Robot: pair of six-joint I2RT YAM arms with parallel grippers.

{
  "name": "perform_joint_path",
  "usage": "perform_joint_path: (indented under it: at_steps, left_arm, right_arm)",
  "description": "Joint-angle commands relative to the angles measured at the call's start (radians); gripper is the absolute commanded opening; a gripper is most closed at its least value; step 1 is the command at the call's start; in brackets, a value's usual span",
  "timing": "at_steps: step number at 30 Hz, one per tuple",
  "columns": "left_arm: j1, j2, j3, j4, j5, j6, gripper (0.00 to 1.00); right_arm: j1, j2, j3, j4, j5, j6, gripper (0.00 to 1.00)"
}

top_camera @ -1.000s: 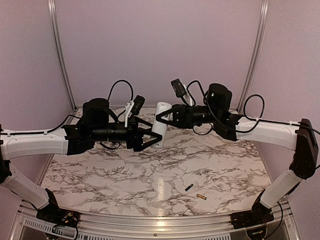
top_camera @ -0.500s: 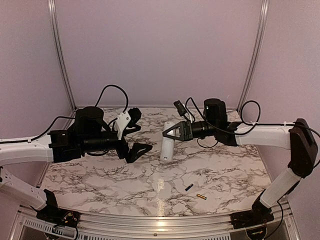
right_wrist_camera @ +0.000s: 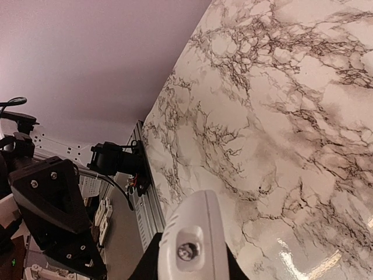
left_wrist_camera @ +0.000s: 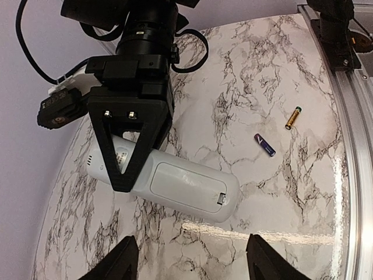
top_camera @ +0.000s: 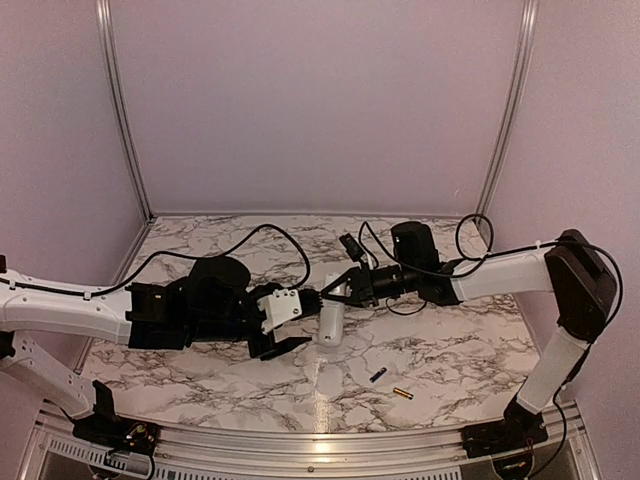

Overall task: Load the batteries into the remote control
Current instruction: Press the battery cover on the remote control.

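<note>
Overhead, I see right gripper (top_camera: 330,296) clamped on remote control (top_camera: 330,326) mid-table. Left gripper (top_camera: 296,326) just beside it, fingers apart. Dark battery (top_camera: 377,375) and gold battery (top_camera: 402,394) lie near each other on marble table (top_camera: 200,380), toward front edge. Left wrist: remote's back cover faces camera, both batteries well beyond it. Right wrist: remote's end sits between fingers.

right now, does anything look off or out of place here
Nothing is spilled or damaged. The remote control is clamped at one end by the right fingers over the marble table, and its battery cover appears closed. The blue battery and the gold battery lie loose and apart on the table, not loaded.
</note>
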Motion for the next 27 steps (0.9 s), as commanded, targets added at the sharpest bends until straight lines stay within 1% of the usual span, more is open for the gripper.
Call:
perform_joint_path:
  at_steps: [1,5,9,15,22,27]
  left_arm:
    - [-0.027,0.050,0.036,-0.028,-0.037,0.089,0.63]
    - [-0.039,0.092,0.059,-0.045,-0.039,0.107,0.54]
    - [-0.051,0.126,0.077,-0.059,-0.039,0.117,0.49]
    - [-0.056,0.162,0.104,-0.084,-0.062,0.132,0.45]
    - [-0.057,0.191,0.125,-0.095,-0.072,0.143,0.43]
    - [-0.057,0.210,0.138,-0.107,-0.099,0.155,0.40]
  right_arm:
    - [0.018,0.020,-0.003,0.085,-0.001,0.068,0.00]
    - [0.045,0.037,-0.005,0.109,-0.002,0.089,0.00]
    - [0.059,0.044,-0.007,0.129,-0.003,0.107,0.00]
    - [0.065,0.048,-0.001,0.134,-0.008,0.116,0.00]
    - [0.070,0.047,0.002,0.146,-0.022,0.121,0.00]
    - [0.070,0.042,0.002,0.147,-0.032,0.123,0.00]
